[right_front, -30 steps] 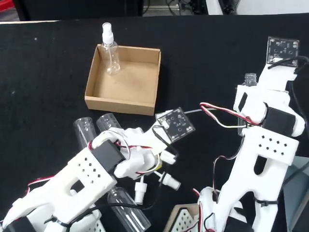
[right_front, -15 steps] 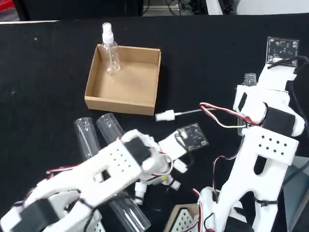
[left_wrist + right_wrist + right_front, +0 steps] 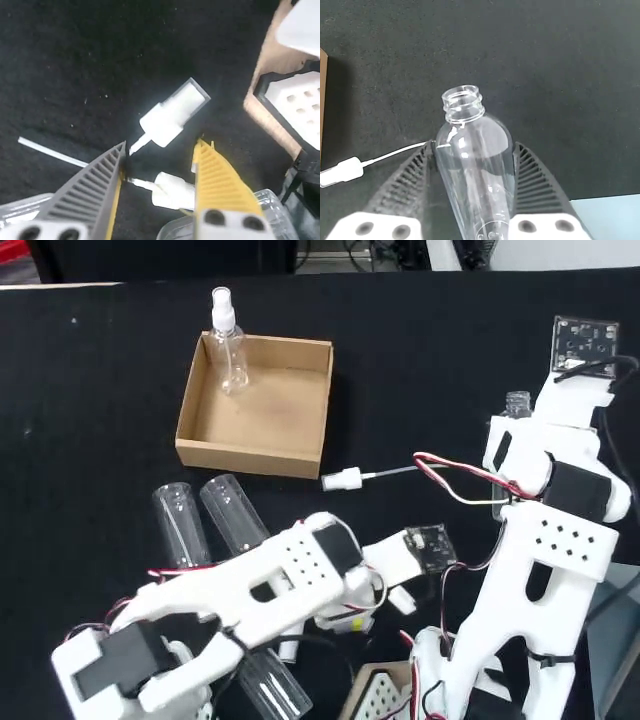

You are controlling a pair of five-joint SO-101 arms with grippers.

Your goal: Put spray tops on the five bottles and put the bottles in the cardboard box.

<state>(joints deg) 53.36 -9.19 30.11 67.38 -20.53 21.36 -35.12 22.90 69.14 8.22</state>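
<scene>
Black table (image 3: 90, 390) w/ two white arms: the left arm (image 3: 250, 590) lies low across the near side, the right arm (image 3: 545, 540) stands tall at the right. Cardboard box (image 3: 255, 405) sits open toward the far left, w/ one capped bottle (image 3: 228, 345) upright in its far-left corner. Two bare bottles (image 3: 178, 525) lie side by side just on the near side of the box; a third bottle (image 3: 270, 690) lies partly under the left arm. Right gripper (image 3: 474, 147) pinches an uncapped bottle (image 3: 465, 105) by its body, neck pointing away from the wrist. Left gripper (image 3: 161, 145) is part open just over the table. One spray top (image 3: 172, 190) lies between its fingers, another (image 3: 172, 117) just past the tips. A loose spray top w/ tube (image 3: 345, 479) lies near the box's near-right corner.
</scene>
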